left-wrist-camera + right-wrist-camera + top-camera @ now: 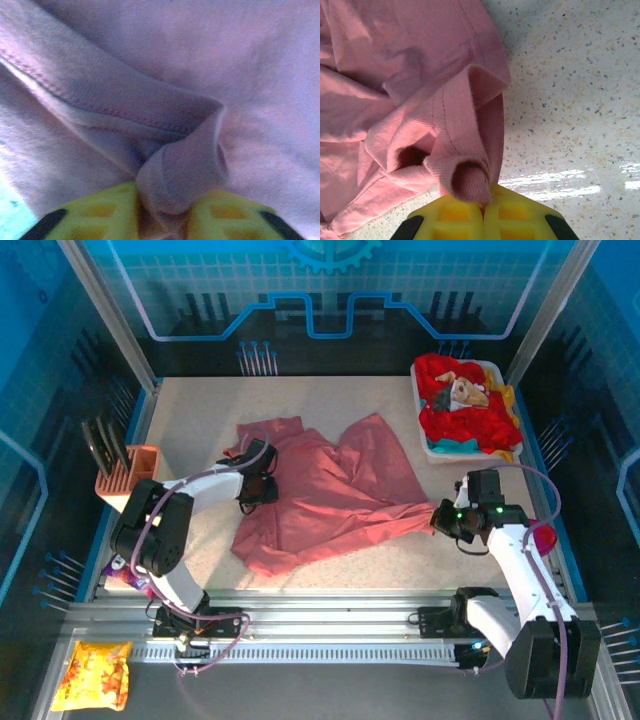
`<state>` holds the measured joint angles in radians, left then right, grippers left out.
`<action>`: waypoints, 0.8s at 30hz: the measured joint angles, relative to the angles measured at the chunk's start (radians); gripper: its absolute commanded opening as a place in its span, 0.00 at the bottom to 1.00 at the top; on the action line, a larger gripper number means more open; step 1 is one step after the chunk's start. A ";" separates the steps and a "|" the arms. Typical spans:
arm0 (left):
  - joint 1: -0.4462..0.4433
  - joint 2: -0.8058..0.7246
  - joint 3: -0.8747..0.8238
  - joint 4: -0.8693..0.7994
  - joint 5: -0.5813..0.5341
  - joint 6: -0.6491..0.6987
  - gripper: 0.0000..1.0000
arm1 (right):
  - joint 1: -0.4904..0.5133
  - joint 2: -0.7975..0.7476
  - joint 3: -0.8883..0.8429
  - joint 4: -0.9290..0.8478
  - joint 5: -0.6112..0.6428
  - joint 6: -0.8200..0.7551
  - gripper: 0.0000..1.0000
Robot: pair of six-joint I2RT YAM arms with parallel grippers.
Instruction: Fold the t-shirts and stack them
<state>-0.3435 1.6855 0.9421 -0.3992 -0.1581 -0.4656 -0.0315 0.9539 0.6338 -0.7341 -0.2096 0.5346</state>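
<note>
A dusty rose-pink t-shirt [320, 495] lies spread and rumpled across the middle of the table. My left gripper [257, 487] is closing on a bunched fold of the pink t-shirt [175, 175] at its left side, the cloth between the yellow fingers [95, 215]. My right gripper [441, 518] is shut on the shirt's right end, a rolled hem [465, 170] clamped between its yellow fingers [515, 215], with the cloth drawn out toward it. More t-shirts, red, yellow and teal [465, 410], are heaped in a white tray [492, 367] at the back right.
An orange rack [128, 475] with dark flat pieces stands at the left edge. An orange-yellow snack bag [95, 673] lies off the table at the front left. Bare speckled tabletop [570, 100] shows right of the right gripper.
</note>
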 measured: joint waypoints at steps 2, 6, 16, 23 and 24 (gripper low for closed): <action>0.004 -0.010 0.015 -0.035 -0.026 0.004 0.03 | 0.000 -0.005 0.000 -0.006 0.000 0.003 0.00; 0.030 -0.101 0.021 -0.129 -0.073 0.001 0.04 | 0.008 -0.014 0.000 -0.020 0.005 0.012 0.00; 0.192 -0.252 0.074 -0.448 -0.218 -0.013 0.19 | 0.056 -0.051 0.000 -0.082 0.085 0.060 0.01; 0.211 -0.103 0.016 -0.519 -0.224 -0.033 0.48 | 0.117 -0.060 0.000 -0.114 0.151 0.095 0.37; 0.215 -0.095 0.004 -0.523 -0.220 -0.030 0.59 | 0.129 -0.060 0.000 -0.119 0.159 0.101 0.52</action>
<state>-0.1287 1.5909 0.9463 -0.9218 -0.3782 -0.4953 0.0971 0.8940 0.6338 -0.8528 -0.0502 0.6361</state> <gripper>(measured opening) 0.450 0.227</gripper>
